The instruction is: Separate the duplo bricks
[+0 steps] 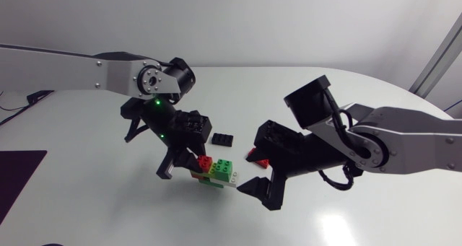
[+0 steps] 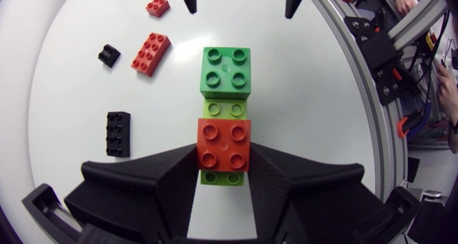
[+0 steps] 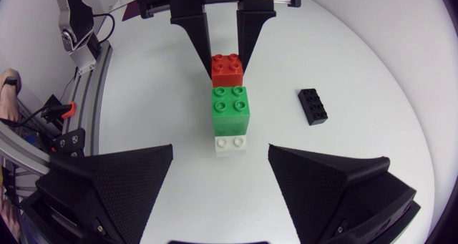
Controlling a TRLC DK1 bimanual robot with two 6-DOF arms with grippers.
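A short stack of duplo bricks is held in the air above the table: a red 2x2 brick [image 2: 223,144] and a dark green 2x2 brick [image 2: 226,71] sit side by side on a light green base [image 2: 223,109]. A white brick [image 3: 232,144] is at the end nearest my right gripper. My left gripper [image 2: 223,154] is shut on the red brick [image 1: 206,162], one finger against each side. My right gripper [image 3: 221,152] stands open just short of the white end of the stack [image 1: 232,177], touching nothing.
A black 2x4 brick [image 1: 223,138] lies beyond the stack. In the left wrist view, a red 2x4 brick [image 2: 150,52], a small red brick [image 2: 158,6] and a small black brick [image 2: 109,55] lie loose farther off. The table edge [image 2: 343,94] curves past the stack.
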